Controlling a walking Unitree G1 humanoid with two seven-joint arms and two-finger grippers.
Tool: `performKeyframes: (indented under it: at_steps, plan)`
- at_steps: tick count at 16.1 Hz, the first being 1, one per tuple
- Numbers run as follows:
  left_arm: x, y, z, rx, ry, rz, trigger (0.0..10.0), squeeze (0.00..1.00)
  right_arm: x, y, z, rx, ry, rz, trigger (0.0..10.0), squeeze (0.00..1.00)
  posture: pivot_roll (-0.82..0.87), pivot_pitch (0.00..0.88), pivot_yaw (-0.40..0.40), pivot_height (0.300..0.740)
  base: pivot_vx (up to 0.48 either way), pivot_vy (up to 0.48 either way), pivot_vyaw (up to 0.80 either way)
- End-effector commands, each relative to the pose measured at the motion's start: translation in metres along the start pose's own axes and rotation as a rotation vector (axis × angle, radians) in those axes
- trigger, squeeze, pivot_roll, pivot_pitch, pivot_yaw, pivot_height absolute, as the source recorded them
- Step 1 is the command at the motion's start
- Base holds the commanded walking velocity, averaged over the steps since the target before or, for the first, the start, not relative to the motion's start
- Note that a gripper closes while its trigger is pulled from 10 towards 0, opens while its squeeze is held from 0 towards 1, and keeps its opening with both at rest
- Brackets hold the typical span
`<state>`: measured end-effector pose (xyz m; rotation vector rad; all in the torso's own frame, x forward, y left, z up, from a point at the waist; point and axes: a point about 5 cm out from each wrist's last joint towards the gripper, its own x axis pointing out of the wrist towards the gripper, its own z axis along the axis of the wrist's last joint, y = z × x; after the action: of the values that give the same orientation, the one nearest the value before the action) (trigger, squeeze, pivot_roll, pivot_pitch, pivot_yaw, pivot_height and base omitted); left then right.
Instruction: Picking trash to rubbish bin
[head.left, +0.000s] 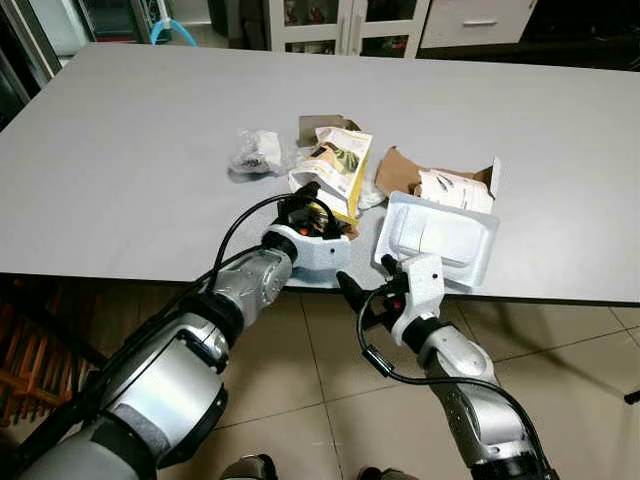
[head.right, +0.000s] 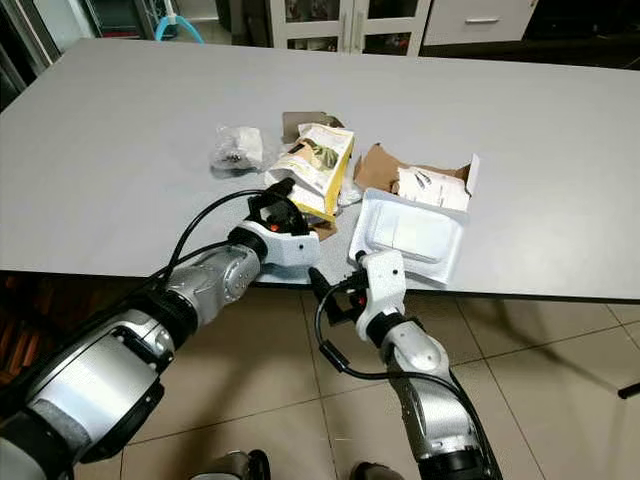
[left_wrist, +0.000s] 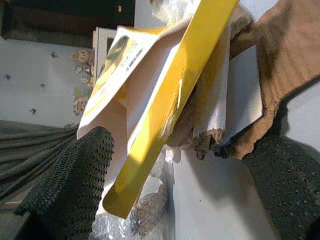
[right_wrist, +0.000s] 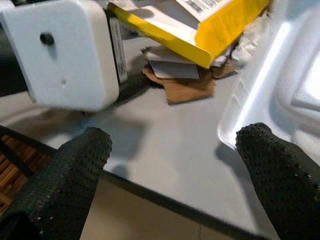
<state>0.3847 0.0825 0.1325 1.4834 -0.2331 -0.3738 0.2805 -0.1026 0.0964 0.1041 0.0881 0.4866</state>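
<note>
A yellow and white packet (head.left: 337, 163) lies in a small heap of trash on the grey table (head.left: 120, 180). My left gripper (head.left: 316, 203) is open at the packet's near end, one finger (left_wrist: 70, 185) on each side of its yellow edge (left_wrist: 165, 120). To the right lies a white plastic tray (head.left: 440, 235), near the table's front edge. Behind the tray rests torn brown cardboard with a white wrapper (head.left: 445, 187). My right gripper (head.left: 367, 276) is open and empty at the table's front edge, just left of the tray's corner (right_wrist: 250, 100).
A crumpled clear bag (head.left: 256, 152) sits left of the heap, and a brown card scrap (head.left: 318, 125) behind it. Tiled floor (head.left: 560, 350) lies below the table edge. A wooden chair (head.left: 30, 340) stands under the table at left. Cabinets (head.left: 350, 25) line the far side.
</note>
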Motion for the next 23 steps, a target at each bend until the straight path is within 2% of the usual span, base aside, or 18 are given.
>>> performKeyframes:
  at_steps: [1,6,9,10,14,16,18,19,23]
  plan:
    - [-0.001,0.001,-0.010,-0.005,0.055,0.008,10.0,0.00,-0.001,0.001,0.001,-0.002,0.002,-0.006,10.0,0.00,-0.09,0.163,0.010,0.740,0.000,0.000,0.00]
    - [-0.001,0.027,-0.035,0.042,0.142,0.091,10.0,0.00,-0.002,0.000,0.002,0.000,0.002,-0.014,10.0,0.00,-0.10,0.160,0.009,0.740,0.000,0.000,0.00]
    - [-0.003,0.030,-0.039,0.028,0.134,0.123,10.0,0.00,-0.003,0.001,0.002,0.001,0.003,-0.015,10.0,0.00,-0.10,0.155,0.010,0.740,0.000,0.000,0.00]
    - [-0.003,0.032,-0.040,0.006,0.132,0.138,0.0,0.00,-0.002,0.001,0.002,0.001,0.002,-0.015,10.0,0.00,-0.11,0.154,0.010,0.740,0.000,0.000,0.00]
    - [-0.003,0.034,-0.038,-0.044,0.110,0.176,0.0,0.00,-0.002,0.000,0.003,0.002,0.000,-0.017,10.0,0.00,-0.10,0.154,0.007,0.740,0.000,0.000,0.00]
    - [-0.006,0.032,-0.041,-0.098,0.105,0.200,0.0,0.00,-0.001,0.001,0.003,0.005,-0.002,-0.017,10.0,0.00,-0.10,0.155,0.009,0.740,0.000,0.000,0.00]
    - [-0.012,0.025,-0.045,-0.190,0.092,0.198,0.0,0.00,0.000,0.001,0.004,0.009,-0.006,-0.018,10.0,0.00,-0.09,0.158,0.009,0.740,0.000,0.000,0.00]
    - [-0.012,0.025,-0.045,-0.193,0.086,0.196,0.0,0.00,0.000,0.001,0.004,0.009,-0.006,-0.018,10.0,0.00,-0.09,0.159,0.009,0.740,0.000,0.000,0.00]
    - [-0.017,0.012,-0.042,-0.251,0.005,0.073,0.0,0.00,0.000,0.001,0.002,0.010,0.000,-0.017,10.0,0.00,-0.09,0.164,0.009,0.740,0.000,0.000,0.00]
